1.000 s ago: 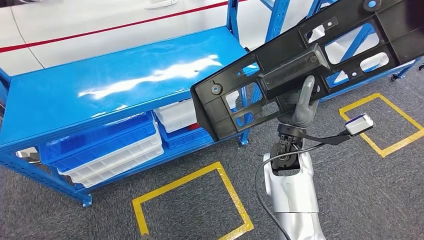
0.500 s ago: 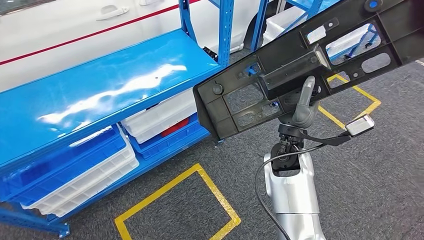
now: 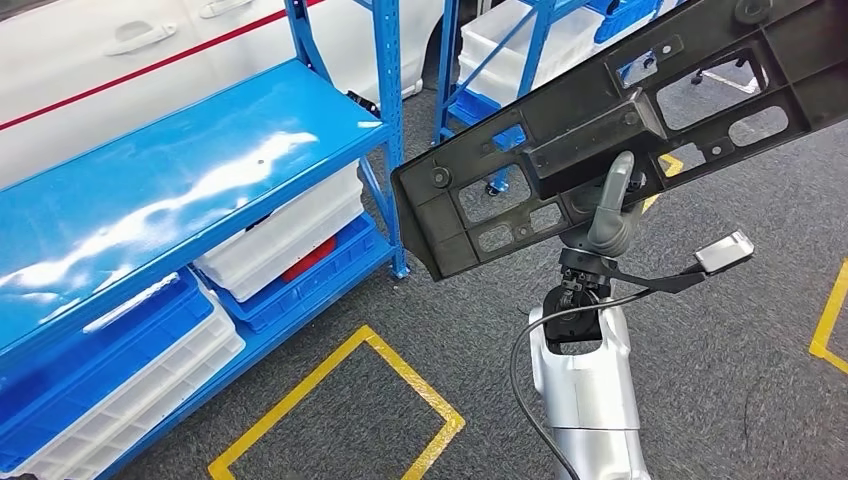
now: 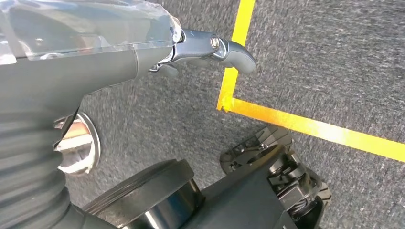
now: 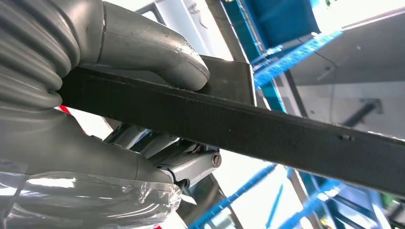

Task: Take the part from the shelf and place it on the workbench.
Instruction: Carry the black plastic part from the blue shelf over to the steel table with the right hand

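At the far left of the head view stands a blue metal shelf rack (image 3: 150, 190), its glossy top board running from the left edge up toward the centre top. Under that board, in the lower left, sit a blue plastic bin (image 3: 95, 365) and white plastic trays (image 3: 280, 235), with another blue bin (image 3: 310, 285) just below the trays. Behind the rack, along the upper left, is a white car body with a red stripe (image 3: 120, 50). On the grey carpet floor (image 3: 730, 400) at bottom centre lies a yellow tape square (image 3: 400, 375).

Right of centre, the long black plastic part with cut-out windows (image 3: 600, 130) slants from mid-frame up to the upper right corner, held in the air above the floor and clear of the rack. The right hand (image 3: 610, 215) grips it from below, the grey thumb pressed flat on the part's face; the right wrist view shows the thumb on one side of the part's edge and the fingers (image 5: 191, 164) on the other.

In the left wrist view the left hand (image 4: 210, 47) holds nothing, one finger pointing out over the carpet and a yellow tape line (image 4: 305, 126); how its other fingers lie cannot be told.
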Robot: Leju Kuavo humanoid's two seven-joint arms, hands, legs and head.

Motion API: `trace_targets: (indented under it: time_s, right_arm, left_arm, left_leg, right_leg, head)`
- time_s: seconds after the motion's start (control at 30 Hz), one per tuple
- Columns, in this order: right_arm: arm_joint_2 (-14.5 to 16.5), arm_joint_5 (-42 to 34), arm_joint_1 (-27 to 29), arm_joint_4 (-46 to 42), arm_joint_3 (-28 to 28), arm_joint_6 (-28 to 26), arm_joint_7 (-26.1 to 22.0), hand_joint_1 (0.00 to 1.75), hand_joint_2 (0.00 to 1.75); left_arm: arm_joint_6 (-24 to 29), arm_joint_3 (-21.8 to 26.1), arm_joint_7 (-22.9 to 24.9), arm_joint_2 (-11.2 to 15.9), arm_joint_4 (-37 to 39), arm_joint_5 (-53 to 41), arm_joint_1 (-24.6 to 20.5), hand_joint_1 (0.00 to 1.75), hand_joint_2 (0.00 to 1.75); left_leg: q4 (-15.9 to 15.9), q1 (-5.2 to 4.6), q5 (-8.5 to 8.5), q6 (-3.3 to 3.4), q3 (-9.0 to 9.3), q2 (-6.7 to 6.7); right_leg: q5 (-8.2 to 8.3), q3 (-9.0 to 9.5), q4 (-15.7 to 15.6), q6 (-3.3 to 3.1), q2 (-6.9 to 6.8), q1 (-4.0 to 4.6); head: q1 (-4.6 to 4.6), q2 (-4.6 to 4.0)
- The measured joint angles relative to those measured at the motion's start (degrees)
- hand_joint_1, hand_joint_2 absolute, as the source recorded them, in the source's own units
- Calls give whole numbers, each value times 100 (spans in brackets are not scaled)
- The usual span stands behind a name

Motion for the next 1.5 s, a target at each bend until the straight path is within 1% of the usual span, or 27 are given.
trace_targets:
  time_s: [0.07, 0.13, 0.2, 0.27, 0.33, 0.37, 0.43, 0.47, 0.5, 0.57, 0.63, 0.7, 0.77, 0.83, 0.87, 0.9, 0.93, 1.0, 1.07, 1.13, 1.2, 1.27, 1.33, 1.37, 1.4, 1.43, 1.5]
  right_arm:
    - [0, 7, -12, -9, -3, -34, -13, 175, 175]
    - [-2, 9, -14, -9, -8, -62, -27, 175, 175]
    - [2, 12, -29, -4, -15, -68, -43, 175, 175]
    - [19, 19, -42, 16, -20, -72, -52, 175, 175]
    - [31, 36, -33, 50, -20, -87, -51, 175, 175]
    - [33, 51, -27, 65, -20, -99, -51, 175, 175]
    - [47, 88, -23, 82, -20, -128, -51, 175, 175]
    - [60, 104, -24, 84, -20, -139, -51, 175, 175]
    - [75, 119, -30, 84, -20, -150, -49, 175, 175]
    - [117, 146, -37, 82, -20, -163, -27, 175, 175]
    - [149, 182, -35, 80, -20, -171, 7, 175, 175]
    - [165, 218, -35, 80, -20, -176, 26, 175, 175]
    - [195, 240, -33, 81, -20, -180, 35, 175, 175]
    - [223, 258, -1, 82, -20, -183, 44, 175, 175]
    - [230, 267, 18, 82, -20, -185, 48, 175, 175]
    - [232, 280, 31, 78, -20, -187, 49, 175, 175]
    - [232, 290, 39, 66, -20, -190, 49, 175, 175]
    - [235, 310, 35, 18, -20, -197, 50, 175, 175]
    - [244, 330, 33, -40, -20, -210, 56, 175, 175]
    - [250, 355, 47, -97, -20, -237, 72, 175, 175]
    - [262, 383, 58, -160, -19, -262, 84, 175, 175]
    - [292, 416, 68, -206, -17, -275, 89, 175, 175]
    - [313, 444, 95, -222, -16, -301, 101, 175, 175]
    - [313, 455, 110, -228, -15, -320, 108, 175, 175]
    - [313, 464, 122, -240, -15, -336, 112, 175, 175]
    - [313, 470, 128, -256, -15, -346, 115, 175, 175]
    - [313, 484, 129, -292, -14, -357, 119, 175, 175]
  left_arm:
    - [-5, 4, 3, 0, 0, -10, -3, 0, 175]
    - [-10, 5, 8, -2, 0, -20, -18, 0, 175]
    - [-14, 5, 9, -3, 0, -29, -30, 0, 175]
    - [-17, 6, 13, -2, 0, -33, -18, 0, 175]
    - [-19, 8, 34, 1, 0, -32, 3, 0, 175]
    - [-19, 9, 62, 4, 0, -30, 7, 0, 175]
    - [-8, 11, 182, 15, 0, -29, 7, 0, 175]
    - [2, 14, 261, 22, 0, -35, 9, 0, 175]
    - [13, 17, 368, 26, 1, -46, 13, 0, 175]
    - [32, 27, 599, 28, 3, -75, 21, 0, 175]
    - [40, 33, 856, 21, 4, -108, 16, 0, 175]
    - [39, 34, 1076, 15, 4, -137, 8, 0, 175]
    - [22, 35, 1263, 15, 4, -166, 12, 0, 175]
    - [1, 36, 1411, 22, 4, -191, 16, 0, 175]
    - [-4, 36, 1456, 26, 4, -199, 17, 0, 175]
    - [-5, 36, 1482, 31, 4, -211, 17, 0, 175]
    - [-3, 36, 1495, 33, 4, -223, 18, 0, 175]
    - [4, 36, 1501, 37, 4, -250, 27, 0, 175]
    - [9, 36, 1501, 42, 4, -275, 36, 0, 175]
    - [10, 37, 1502, 46, 4, -299, 33, 0, 175]
    - [10, 38, 1502, 51, 4, -309, 31, 0, 175]
    - [7, 40, 1501, 55, 4, -311, 20, 0, 175]
    - [3, 40, 1503, 56, 4, -311, -17, 0, 175]
    - [1, 40, 1507, 57, 4, -312, -34, 0, 175]
    - [-1, 40, 1513, 58, 4, -315, -44, 0, 175]
    - [-2, 40, 1521, 58, 4, -320, -41, 0, 175]
    - [-3, 40, 1532, 58, 5, -328, -15, 0, 175]
  left_leg:
    - [-7, -23, -12, -49, 21, 114]
    - [-9, -20, -38, -109, 48, 175]
    - [222, 3, -223, -167, -34, -82]
    - [876, 34, -591, -201, -319, -412]
    - [1469, 50, -805, -226, -585, -496]
    - [1499, 63, -750, -239, -596, -503]
    - [972, 108, -382, -259, -341, -583]
    - [616, 140, -229, -266, -168, -734]
    - [317, 167, -134, -269, -34, -905]
    - [97, 178, -121, -249, 50, -1121]
    - [69, 158, -85, -182, 50, -1014]
    - [28, 156, -47, -99, 66, -850]
    - [9, 133, -33, -47, 67, -670]
    - [9, 99, -39, -27, 62, -484]
    - [10, 89, -44, -23, 64, -398]
    - [10, 81, -50, -23, 69, -310]
    - [10, 75, -59, -29, 79, -230]
    - [13, 47, -87, -62, 103, -91]
    - [6, 14, -118, -114, 129, 21]
    - [-13, 4, -148, -172, 164, 122]
    - [129, 20, -280, -226, 137, -30]
    - [695, 37, -611, -254, -92, -326]
    - [1397, 39, -896, -259, -400, -438]
    - [1541, 39, -893, -255, -466, -452]
    - [1475, 40, -780, -247, -439, -468]
    - [1202, 43, -575, -233, -323, -504]
    - [477, 68, -207, -198, -39, -788]
  right_leg:
    - [16, 89, -215, -77, -58, 59]
    - [62, 87, -266, -127, 103, 38]
    - [117, 101, -330, -183, 242, -8]
    - [147, 88, -347, -224, 386, -28]
    - [161, 65, -338, -231, 555, -28]
    - [166, 57, -328, -223, 646, -31]
    - [164, 46, -284, -196, 826, -44]
    - [158, 32, -256, -173, 906, -56]
    - [155, 4, -215, -141, 984, -57]
    - [182, -73, -181, -49, 1128, -80]
    - [230, -128, -193, 39, 1238, -106]
    - [120, -222, -19, 81, 1009, -87]
    - [-222, -518, 620, 99, 594, -62]
    - [-479, -834, 1302, 108, 413, -65]
    - [-477, -876, 1413, 105, 386, -66]
    - [-371, -792, 1281, 94, 361, -65]
    - [-209, -606, 961, 76, 306, -60]
    - [26, -178, 187, 4, 25, -7]
    - [54, -12, -148, -81, -125, 55]
    - [67, -8, -184, -149, 18, 59]
    - [101, 14, -234, -214, 159, 27]
    - [125, 23, -259, -269, 291, 10]
    - [129, 19, -251, -293, 444, 20]
    - [129, 18, -243, -296, 533, 25]
    - [128, 19, -231, -295, 628, 29]
    - [127, 21, -218, -291, 724, 30]
    - [133, -7, -184, -264, 898, 25]
  head:
    - [-1, 0]
    - [-1, 1]
    - [-1, 1]
    - [-1, 1]
    - [-1, 1]
    - [-1, 0]
    - [-1, 0]
    - [-1, 0]
    - [-1, 0]
    - [0, 1]
    - [1, 1]
    - [2, 0]
    - [2, 0]
    - [2, 0]
    - [2, 0]
    - [2, 0]
    - [2, 0]
    - [1, 0]
    - [1, 0]
    - [1, 0]
    - [1, 1]
    - [1, 1]
    - [1, 0]
    - [1, 0]
    - [1, 0]
    - [1, 0]
    - [1, 1]
